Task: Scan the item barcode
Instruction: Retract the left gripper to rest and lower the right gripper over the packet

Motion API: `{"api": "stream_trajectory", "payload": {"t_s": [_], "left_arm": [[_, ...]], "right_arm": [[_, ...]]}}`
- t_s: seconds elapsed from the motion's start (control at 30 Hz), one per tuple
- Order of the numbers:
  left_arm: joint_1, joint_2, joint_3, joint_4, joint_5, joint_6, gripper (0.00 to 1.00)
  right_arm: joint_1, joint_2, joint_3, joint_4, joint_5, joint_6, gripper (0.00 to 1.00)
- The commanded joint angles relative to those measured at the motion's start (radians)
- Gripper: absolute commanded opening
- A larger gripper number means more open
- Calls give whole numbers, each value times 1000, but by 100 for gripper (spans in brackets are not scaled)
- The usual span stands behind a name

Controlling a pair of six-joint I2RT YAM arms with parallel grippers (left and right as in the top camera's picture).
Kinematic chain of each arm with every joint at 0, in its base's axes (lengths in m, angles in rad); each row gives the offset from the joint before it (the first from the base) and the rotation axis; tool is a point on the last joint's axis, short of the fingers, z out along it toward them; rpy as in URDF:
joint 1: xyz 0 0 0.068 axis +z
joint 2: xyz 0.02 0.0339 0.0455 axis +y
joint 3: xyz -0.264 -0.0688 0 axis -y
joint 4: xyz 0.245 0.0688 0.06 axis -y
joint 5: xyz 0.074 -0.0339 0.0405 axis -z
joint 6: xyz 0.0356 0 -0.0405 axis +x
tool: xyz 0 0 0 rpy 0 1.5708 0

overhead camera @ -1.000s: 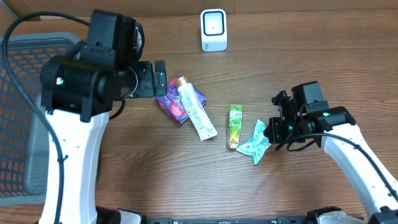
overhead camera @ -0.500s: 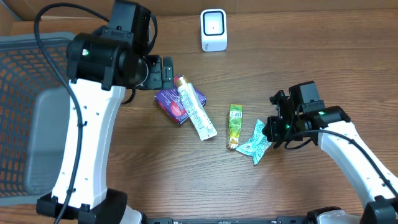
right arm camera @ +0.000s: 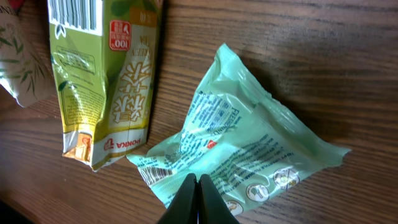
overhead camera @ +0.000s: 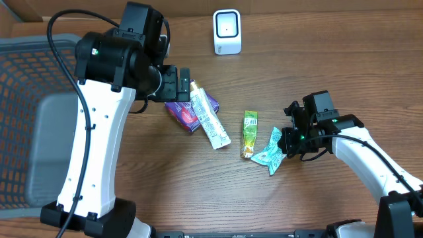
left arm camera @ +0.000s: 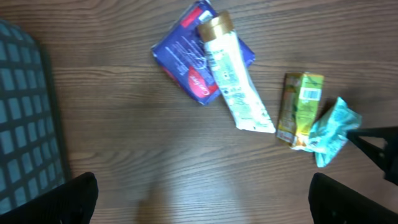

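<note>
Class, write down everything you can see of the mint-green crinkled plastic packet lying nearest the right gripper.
The mint-green crinkled plastic packet is a small sealed pouch of glossy film, roughly triangular as it lies, printed with fine text and round symbols along one edge. It rests slightly puffed on the brown wooden table, with one corner meeting the yellow-green sachet beside it. The right gripper, shut, points at its near edge. Whether it pinches the film cannot be told.

Left claw (left arm camera: 202, 190): fingers spread wide, one in each lower corner, above the wooden table (left arm camera: 124, 143).
Tube (left arm camera: 237, 87): ahead, lying across a purple packet (left arm camera: 186, 62).
Green sachet (left arm camera: 300, 106): ahead-right, touching a teal wrapper (left arm camera: 329, 130).
Basket (left arm camera: 25, 124): far left.
</note>
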Motion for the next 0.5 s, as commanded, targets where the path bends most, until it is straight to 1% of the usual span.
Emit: {"api": "stream_trajectory", "payload": {"t_s": [0.0,0.13,0.23,0.33,0.47], "left_arm": [[-43,-117,-26,-3,-23,-29,99],[-143,-299,-118,-3,-232,-130,99],[-204,-457,-239,6,-320,-201,100],[-224,-616,-386,54,-336,-240,100],[-224,-834,-607,158,-335,-292,100]], "right_arm": [[6,-2,-8,5,-5,-7,4],[6,-2,-8,9,-5,-7,4],[6,-2,-8,16,-5,-7,4],[6,-2,-8,26,-5,-7,4],[6,0,-14,62,-6,-7,4]]}}
